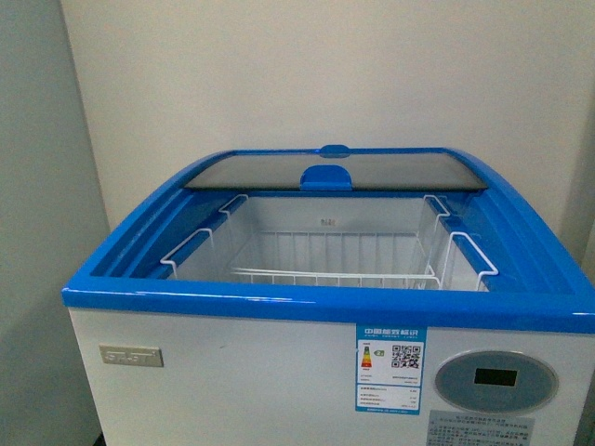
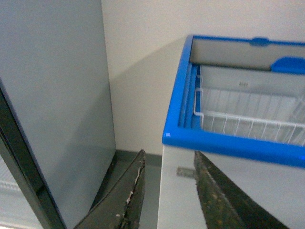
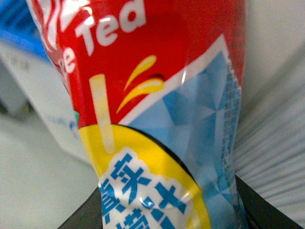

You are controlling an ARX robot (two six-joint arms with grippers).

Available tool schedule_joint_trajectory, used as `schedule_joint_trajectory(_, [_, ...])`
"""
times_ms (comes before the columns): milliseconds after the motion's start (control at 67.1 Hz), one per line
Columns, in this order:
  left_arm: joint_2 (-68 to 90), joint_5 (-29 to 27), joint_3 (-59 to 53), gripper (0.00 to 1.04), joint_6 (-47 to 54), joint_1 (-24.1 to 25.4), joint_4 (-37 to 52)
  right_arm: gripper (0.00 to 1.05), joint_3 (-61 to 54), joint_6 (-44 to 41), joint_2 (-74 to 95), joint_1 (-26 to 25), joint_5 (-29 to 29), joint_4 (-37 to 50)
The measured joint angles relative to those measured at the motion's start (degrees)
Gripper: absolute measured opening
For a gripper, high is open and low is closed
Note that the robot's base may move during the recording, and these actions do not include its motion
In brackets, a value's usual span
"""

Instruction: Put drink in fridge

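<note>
Clamping the drink (image 3: pixel 157 119), its length standing out of the jaws, the right gripper (image 3: pixel 171 214) sits near the fridge (image 1: pixel 307 303) front; the open top with its wire basket (image 1: pixel 325 275) lies ahead, while the left gripper (image 2: pixel 167 191) hangs spread and empty beside the fridge's left corner

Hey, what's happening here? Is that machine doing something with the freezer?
Its right hand holds the drink, a bottle with a red tea label. The fridge, a blue-rimmed chest freezer, stands in front with its glass lid slid back and its white wire basket empty. The left hand is open and holds nothing, near the freezer's front corner. The drink isn't inside yet.
</note>
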Motion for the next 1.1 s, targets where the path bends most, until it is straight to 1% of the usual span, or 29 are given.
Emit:
schedule_joint_trajectory(45, [-0.5,0.13,-1.73,0.26,0.11,-0.02,0.0,0.41,1.62,-6.03,3.93,1.27,-0.07,1.84])
schedule_joint_trajectory(60, [-0.83,0.15,-2.32,0.24,0.13,-0.04,0.0,0.41,2.95,-10.54,6.49,1.95,0.48,3.13])
schedule_joint_trajectory(104, [-1.49,0.15,-3.17,0.19,0.15,-0.02,0.0,0.41,5.31,-16.02,10.36,2.99,2.12,5.11])
schedule_joint_trajectory(119, [-2.05,0.15,-3.76,0.16,0.15,-0.04,0.0,0.41,6.16,-17.77,11.65,3.37,2.69,5.77])
schedule_joint_trajectory(149, [-3.28,0.13,-4.61,0.09,0.17,-0.02,0.0,0.41,9.9,-24.09,17.55,4.66,5.09,7.78])
schedule_joint_trajectory(179, [-3.91,0.13,-4.92,0.07,0.17,-0.02,0.0,0.41,11.8,-26.21,20.5,5.25,6.38,8.39])
schedule_joint_trajectory(194, [-4.59,0.11,-5.31,0.03,0.15,-0.02,0.0,0.41,12.68,-28.35,21.94,5.49,6.95,8.61])
schedule_joint_trajectory(209, [-4.92,0.13,-5.46,0.02,0.07,-0.02,0.0,0.41,13.55,-29.79,23.34,5.75,7.58,8.79])
schedule_joint_trajectory(253, [-5.75,0.11,-5.97,0.03,0.28,-0.02,-0.04,0.41,16.61,-35.5,28.61,6.84,9.53,9.73])
schedule_joint_trajectory(268, [-6.03,0.13,-6.14,0.03,0.24,-0.02,-0.07,0.41,17.31,-36.24,29.83,7.13,9.92,10.03])
schedule_joint_trajectory(298, [-7.13,0.15,-6.93,0.03,0.28,-0.02,-0.37,0.41,20.02,-41.94,34.51,8.35,11.45,11.45])
schedule_joint_trajectory(343, [-8.79,0.17,-8.2,0.03,0.31,-0.02,-0.96,0.41,24.02,-46.93,40.74,10.19,13.31,13.07])
schedule_joint_trajectory(417, [-10.45,0.15,-9.31,0.03,0.33,-0.02,-1.68,0.41,27.1,-48.63,45.94,11.91,15.12,13.88])
schedule_joint_trajectory(507, [-12.46,0.13,-10.36,0.03,0.33,-0.02,-2.69,0.41,29.9,-48.68,50.58,13.42,17.53,14.99])
schedule_joint_trajectory(731, [-17.81,0.15,-12.5,0.03,0.33,-0.02,-5.84,0.41,30.58,-47.95,57.64,14.99,22.05,19.56])
schedule_joint_trajectory(1029, [-24.24,0.15,-14.19,0.03,0.35,-0.02,-10.49,0.41,30.58,-47.82,63.43,15.41,23.19,24.68])
schedule_joint_trajectory(1074, [-24.81,0.15,-15.02,0.03,0.35,-0.02,-9.51,0.42,30.58,-47.78,63.84,15.58,23.17,25.29])
schedule_joint_trajectory(1103, [-25.0,0.15,-15.41,0.03,0.35,-0.02,-9.18,0.45,30.58,-47.8,64.0,15.65,22.99,25.55])
